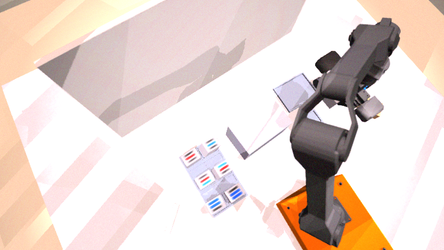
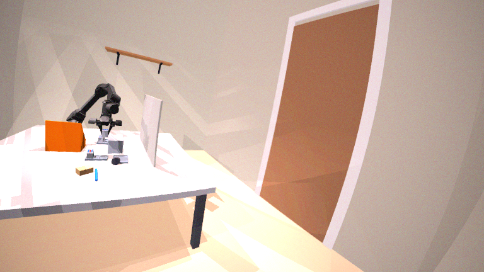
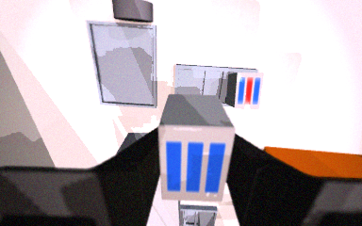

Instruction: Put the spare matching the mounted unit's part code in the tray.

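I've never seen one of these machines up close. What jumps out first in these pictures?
In the wrist view, a small grey block with three blue stripes fills the middle, pinched in the dark gripper. Beyond it, a flat tray lies on the white table. From the top view, the dark arm rises from an orange base, beside a rack of striped blocks.
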Controlling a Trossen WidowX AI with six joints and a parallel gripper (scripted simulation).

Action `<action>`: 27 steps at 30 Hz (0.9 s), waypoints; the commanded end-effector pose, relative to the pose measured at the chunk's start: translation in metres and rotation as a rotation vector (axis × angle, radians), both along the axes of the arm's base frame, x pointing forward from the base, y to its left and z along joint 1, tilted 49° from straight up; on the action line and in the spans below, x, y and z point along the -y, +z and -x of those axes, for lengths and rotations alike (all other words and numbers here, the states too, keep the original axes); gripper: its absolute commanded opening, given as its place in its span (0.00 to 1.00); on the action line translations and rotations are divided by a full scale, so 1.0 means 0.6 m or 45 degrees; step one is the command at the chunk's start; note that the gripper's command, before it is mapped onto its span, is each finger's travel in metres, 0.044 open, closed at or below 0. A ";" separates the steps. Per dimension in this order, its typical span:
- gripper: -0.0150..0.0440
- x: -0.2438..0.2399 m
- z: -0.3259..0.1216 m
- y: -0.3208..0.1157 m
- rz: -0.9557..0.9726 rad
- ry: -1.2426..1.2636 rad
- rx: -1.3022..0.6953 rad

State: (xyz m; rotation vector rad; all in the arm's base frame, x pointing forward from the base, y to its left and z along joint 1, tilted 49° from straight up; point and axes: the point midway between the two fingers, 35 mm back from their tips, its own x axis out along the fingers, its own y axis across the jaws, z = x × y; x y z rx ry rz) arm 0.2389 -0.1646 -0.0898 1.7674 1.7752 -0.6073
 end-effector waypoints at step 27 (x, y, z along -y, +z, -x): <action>0.25 0.010 -0.168 0.000 0.001 -0.005 0.013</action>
